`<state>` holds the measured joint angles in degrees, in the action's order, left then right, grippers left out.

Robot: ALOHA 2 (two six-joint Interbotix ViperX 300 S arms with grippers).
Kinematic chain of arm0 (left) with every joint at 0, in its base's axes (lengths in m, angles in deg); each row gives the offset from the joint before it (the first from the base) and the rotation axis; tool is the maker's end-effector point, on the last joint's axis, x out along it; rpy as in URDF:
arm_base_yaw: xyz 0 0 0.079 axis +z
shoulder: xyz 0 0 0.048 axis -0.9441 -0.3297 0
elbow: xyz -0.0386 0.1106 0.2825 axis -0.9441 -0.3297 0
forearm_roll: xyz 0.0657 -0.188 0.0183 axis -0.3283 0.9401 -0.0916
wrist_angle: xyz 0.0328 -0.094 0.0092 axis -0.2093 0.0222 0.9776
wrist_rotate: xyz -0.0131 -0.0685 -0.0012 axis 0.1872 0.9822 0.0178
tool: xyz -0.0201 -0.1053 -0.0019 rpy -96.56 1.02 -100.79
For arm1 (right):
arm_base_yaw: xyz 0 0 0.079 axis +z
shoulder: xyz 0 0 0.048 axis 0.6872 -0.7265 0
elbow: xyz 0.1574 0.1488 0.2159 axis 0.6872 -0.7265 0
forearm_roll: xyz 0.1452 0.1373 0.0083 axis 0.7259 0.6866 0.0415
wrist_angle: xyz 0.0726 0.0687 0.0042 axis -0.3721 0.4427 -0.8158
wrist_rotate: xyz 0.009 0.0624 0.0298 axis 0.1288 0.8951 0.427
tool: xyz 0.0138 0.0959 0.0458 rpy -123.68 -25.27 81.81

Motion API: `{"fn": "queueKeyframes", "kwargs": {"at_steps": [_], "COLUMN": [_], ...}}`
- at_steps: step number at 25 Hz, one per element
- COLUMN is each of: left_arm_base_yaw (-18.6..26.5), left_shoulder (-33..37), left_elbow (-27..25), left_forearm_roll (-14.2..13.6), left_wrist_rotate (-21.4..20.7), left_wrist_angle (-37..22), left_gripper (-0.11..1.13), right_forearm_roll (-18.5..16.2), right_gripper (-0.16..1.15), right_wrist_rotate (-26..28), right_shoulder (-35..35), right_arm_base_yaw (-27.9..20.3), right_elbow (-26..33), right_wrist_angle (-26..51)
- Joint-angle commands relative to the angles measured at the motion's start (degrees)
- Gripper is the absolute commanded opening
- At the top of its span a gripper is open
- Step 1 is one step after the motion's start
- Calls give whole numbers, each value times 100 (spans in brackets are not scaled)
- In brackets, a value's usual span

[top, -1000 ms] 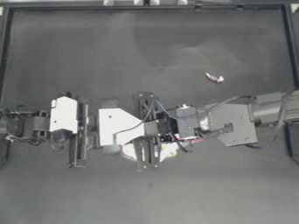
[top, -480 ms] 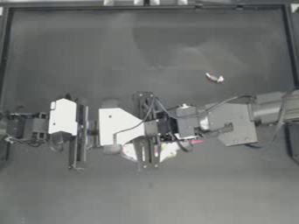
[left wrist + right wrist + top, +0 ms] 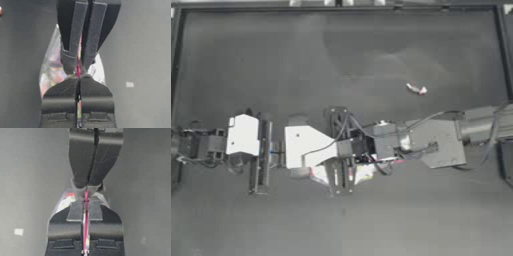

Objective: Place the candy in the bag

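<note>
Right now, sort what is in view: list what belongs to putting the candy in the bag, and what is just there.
Belongs to the job:
small clear plastic zip bag with pink-red strip, pinched at its mouth by both
tiny white wrapped candy with red mark, lying apart
left gripper
right gripper

Just there:
dark table

I see the candy (image 3: 416, 89) lying alone on the bench (image 3: 304, 60), on the right half and toward the far side. It is a tiny wrapped sweet, white with a red-orange mark, and nothing touches it. The bag (image 3: 361, 174) is well apart from it, near the middle of the bench. It is small and clear, pale and multicoloured inside, with a pink-red strip (image 3: 79, 68) along its mouth. This strip stands on edge, pressed flat, and the bag body (image 3: 53, 72) spreads down from it.
</note>
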<state>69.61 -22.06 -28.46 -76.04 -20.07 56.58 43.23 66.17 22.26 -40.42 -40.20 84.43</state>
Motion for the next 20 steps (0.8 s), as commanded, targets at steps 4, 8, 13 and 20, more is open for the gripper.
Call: {"fn": "queueKeyframes", "kwargs": {"at_steps": [4,8,13,20], "left_arm_base_yaw": [-62,-62,-62,-53], "left_shoulder": [334,466,589,580], "left_elbow": [141,97,26,0], "left_forearm_roll": [-9,-9,-9,0], "left_wrist_rotate": [-185,-185,-185,-193], "left_wrist_angle": [53,53,53,53], "left_gripper": [5,5,5,5], "right_forearm_roll": [-9,-9,35,-9], "right_gripper": [4,4,4,4], "right_wrist_rotate": [18,44,62,360], "right_shoulder": [255,290,369,536], "right_arm_base_yaw": [0,0,-9,-26], "right_elbow": [-26,-97,-220,-563], "right_wrist_angle": [79,185,255,264]}}
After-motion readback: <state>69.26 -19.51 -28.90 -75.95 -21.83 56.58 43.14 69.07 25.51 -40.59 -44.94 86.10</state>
